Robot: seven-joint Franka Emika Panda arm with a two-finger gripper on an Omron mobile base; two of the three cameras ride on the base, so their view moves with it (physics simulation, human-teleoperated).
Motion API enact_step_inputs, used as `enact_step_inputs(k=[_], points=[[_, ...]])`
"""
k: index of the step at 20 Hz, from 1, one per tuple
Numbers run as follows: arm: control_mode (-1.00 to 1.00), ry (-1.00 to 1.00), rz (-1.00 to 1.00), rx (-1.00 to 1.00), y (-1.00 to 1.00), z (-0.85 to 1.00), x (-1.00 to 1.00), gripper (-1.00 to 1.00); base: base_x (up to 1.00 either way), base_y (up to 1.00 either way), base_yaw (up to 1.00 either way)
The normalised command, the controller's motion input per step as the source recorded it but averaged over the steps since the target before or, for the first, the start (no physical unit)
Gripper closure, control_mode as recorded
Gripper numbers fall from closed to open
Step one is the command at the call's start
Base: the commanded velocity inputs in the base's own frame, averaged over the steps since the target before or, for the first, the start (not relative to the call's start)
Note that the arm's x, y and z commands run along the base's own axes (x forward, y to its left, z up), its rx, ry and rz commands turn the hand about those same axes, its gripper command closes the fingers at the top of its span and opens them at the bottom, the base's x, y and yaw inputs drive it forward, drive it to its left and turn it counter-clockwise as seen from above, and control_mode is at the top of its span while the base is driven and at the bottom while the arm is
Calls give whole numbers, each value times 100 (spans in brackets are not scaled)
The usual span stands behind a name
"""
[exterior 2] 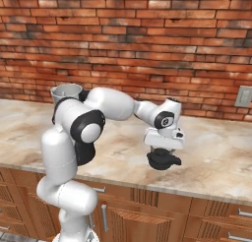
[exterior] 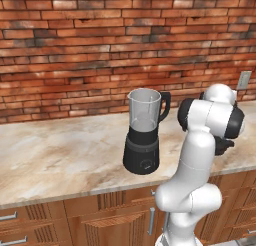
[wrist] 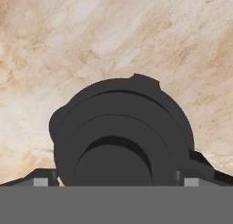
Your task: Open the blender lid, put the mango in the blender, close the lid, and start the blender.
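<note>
- Round black domed blender lid [wrist: 123, 136] rests on my marble-veined counter [exterior 2: 216, 157].
- My gripper [exterior 2: 164, 155] points straight down, fingers spread wide around the lid.
- Clear-jarred blender [exterior: 144, 132] stands uncapped.

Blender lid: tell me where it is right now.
The blender lid lies on the marble counter directly beneath the open gripper, well to the right of the lidless blender. In the hand view it sits between the fingertips.

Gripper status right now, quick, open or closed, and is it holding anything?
Gripper: open, fingers spread either side of the blender lid, which lies on the counter; not clamped on it.
</note>
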Motion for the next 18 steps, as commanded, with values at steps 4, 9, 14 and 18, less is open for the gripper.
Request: enact_step_inputs(k=[4,9,14,18], points=[[-100,-2,0,0,15,-18,-16,-100,0,0,0],[-100,-1,0,0,10,-32,-22,-100,0,0,0],[-100,-3,0,0,15,-49,-23,100,0,0,0],[-100,-9,0,0,16,-21,-16,100,0,0,0]])
